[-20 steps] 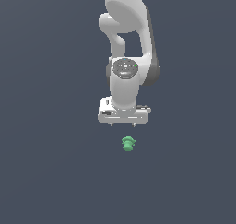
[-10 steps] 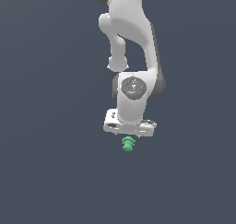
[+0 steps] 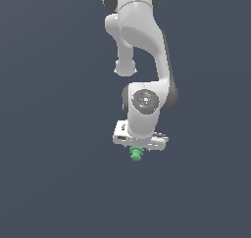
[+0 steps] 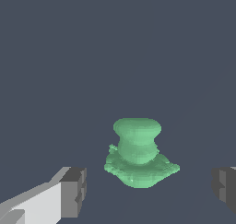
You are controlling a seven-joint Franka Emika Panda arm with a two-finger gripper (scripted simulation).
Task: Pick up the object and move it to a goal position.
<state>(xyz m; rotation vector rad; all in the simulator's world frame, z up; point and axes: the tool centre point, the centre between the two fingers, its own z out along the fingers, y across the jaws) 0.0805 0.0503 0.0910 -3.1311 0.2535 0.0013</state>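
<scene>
Pincer (image 4: 147, 191) spread wide, straddling the green object (image 4: 139, 154) which sits on the floor directly beneath it; for a sound grasp, centre both pads level with its narrow waist before closing.

Bare dark floor (image 3: 54, 183) lies open all around the frame. Only the object (image 4: 138, 154) stands between the spread fingers (image 4: 73, 191), clear gaps on both sides.

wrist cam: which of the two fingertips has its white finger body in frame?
The fingertip on the object's one side: a white finger body runs off behind its grey pad. The other fingertip shows only a grey pad at the frame edge. Neither touches the object.
</scene>
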